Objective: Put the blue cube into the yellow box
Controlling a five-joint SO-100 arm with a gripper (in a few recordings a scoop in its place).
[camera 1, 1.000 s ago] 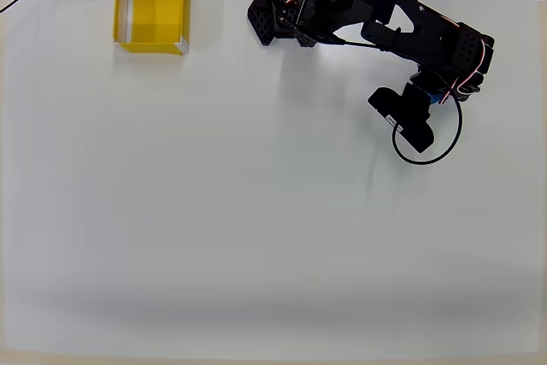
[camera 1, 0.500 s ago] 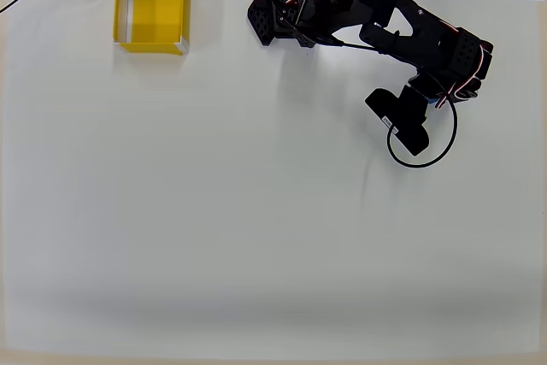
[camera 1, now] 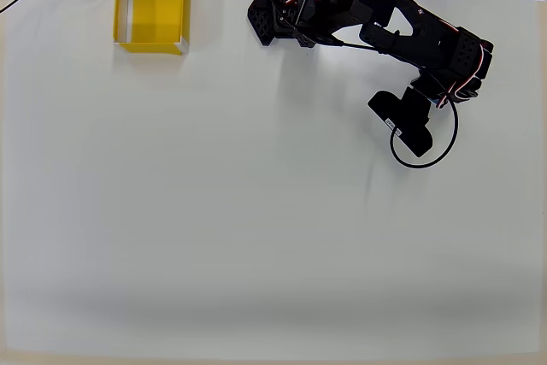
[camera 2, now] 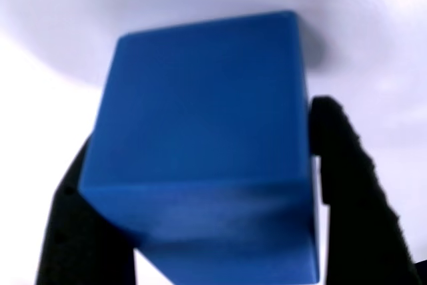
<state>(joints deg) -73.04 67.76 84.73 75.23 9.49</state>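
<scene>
A: Far left of the overhead view: box [camera 1: 150, 14] at the table's [camera 1: 256, 237] back edge, open top up, nothing inside.

B: And further right?

A: Bare white surface, then the arm's base at the top centre, then the arm reaching out to the right. Gripper [camera 1: 432, 96] under the wrist camera there, mostly hidden from above. Well apart from the box.

B: Cube?

A: Close up in the wrist view. Cube [camera 2: 203, 145] between the two dark fingers, one finger [camera 2: 83, 231] at the lower left face, the other pressed to the right face. Clamped on the cube, by the look of it, though blurred at this range.

B: Off the table or resting on it?

A: Hard to say. Soft shadow above the cube in the wrist view, nothing sharper than that.

B: Handling?

A: Probably light and stiff: solid block, flat matte faces, no give expected under the fingers. Not fragile, not likely slippery. Best held on two opposite flat faces, near mid-height, much as now. Sits a little skewed between the fingers, so some risk of twisting on a fast swing.

B: Task stage?

A: Grasp apparently made; carry across to the far-left box not yet done.
</scene>
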